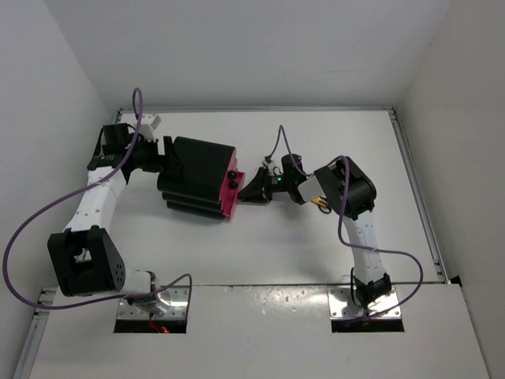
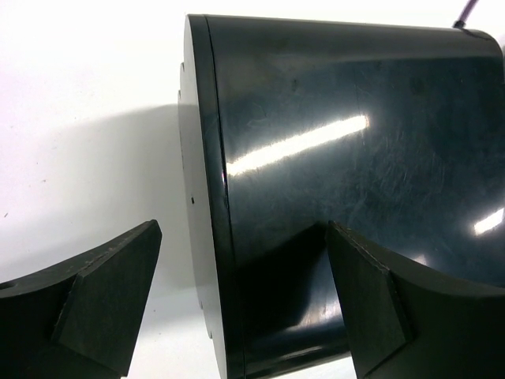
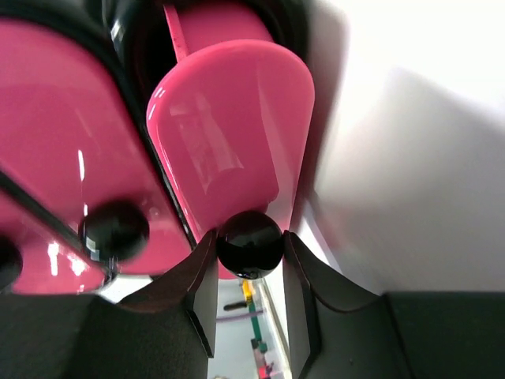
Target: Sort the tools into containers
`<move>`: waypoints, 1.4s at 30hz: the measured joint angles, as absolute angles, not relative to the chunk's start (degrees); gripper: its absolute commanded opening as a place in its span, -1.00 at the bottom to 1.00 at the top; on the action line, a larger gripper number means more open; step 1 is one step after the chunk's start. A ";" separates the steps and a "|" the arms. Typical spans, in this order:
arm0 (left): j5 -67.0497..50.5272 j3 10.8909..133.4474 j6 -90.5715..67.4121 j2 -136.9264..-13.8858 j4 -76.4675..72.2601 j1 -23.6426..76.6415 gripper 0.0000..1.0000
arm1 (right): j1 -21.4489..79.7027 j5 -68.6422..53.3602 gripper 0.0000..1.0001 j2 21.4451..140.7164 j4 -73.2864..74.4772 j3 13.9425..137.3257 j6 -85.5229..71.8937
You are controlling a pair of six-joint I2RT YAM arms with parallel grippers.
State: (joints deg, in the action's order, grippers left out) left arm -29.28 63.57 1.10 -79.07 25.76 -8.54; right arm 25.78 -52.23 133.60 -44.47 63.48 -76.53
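The black drawer unit (image 1: 197, 175) stands mid-table, its magenta-pink drawer fronts (image 1: 230, 193) facing right. My right gripper (image 1: 254, 190) is shut on the round black knob (image 3: 249, 243) of the rightmost pink drawer (image 3: 233, 134), which sticks out a little past the other two. Another knob (image 3: 116, 229) shows on the neighbouring drawer. My left gripper (image 1: 163, 164) is open at the unit's back; in the left wrist view it (image 2: 243, 230) straddles the rear edge of the black box (image 2: 347, 134). A small yellow-and-black piece (image 1: 319, 204) shows under my right wrist. The screwdriver and wrench are not clearly in view.
White walls enclose the table on the left, back and right. Purple cables (image 1: 47, 213) loop from both arms over the table. A raised front ledge (image 1: 260, 288) runs by the arm bases.
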 measured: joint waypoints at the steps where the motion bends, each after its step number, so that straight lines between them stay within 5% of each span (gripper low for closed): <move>1: -29.19 63.51 0.93 -79.07 25.52 -8.54 0.81 | 25.12 -52.69 -0.66 132.94 -44.23 62.43 -76.07; 15: -27.18 63.11 0.23 -79.07 23.40 -7.46 0.79 | 16.38 -58.35 -0.64 126.56 -34.26 55.24 -65.23; 19: -27.14 63.11 -0.03 -79.15 23.27 -7.46 0.79 | 14.98 -59.07 -0.32 125.36 -30.63 54.70 -62.04; 21: -27.09 63.11 -0.10 -79.26 23.05 -7.46 0.79 | 14.74 -59.09 0.18 124.70 -28.95 54.63 -60.75; 24: -26.94 63.11 -0.23 -79.31 22.79 -7.46 0.79 | 14.72 -58.39 0.35 123.31 -25.54 54.13 -58.15; 33: -26.48 63.11 -0.30 -79.37 22.37 -7.11 0.79 | 12.62 -54.24 0.27 112.01 -7.88 57.76 -42.89; 42: -23.70 63.88 0.23 -79.05 23.07 -5.56 0.79 | 6.24 -36.49 -0.35 97.14 20.60 70.65 -3.97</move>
State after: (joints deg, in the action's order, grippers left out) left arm -23.70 63.88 0.23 -79.05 23.07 -5.56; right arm 6.24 -36.49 97.14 20.60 70.65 -3.97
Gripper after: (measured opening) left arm 0.898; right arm 0.355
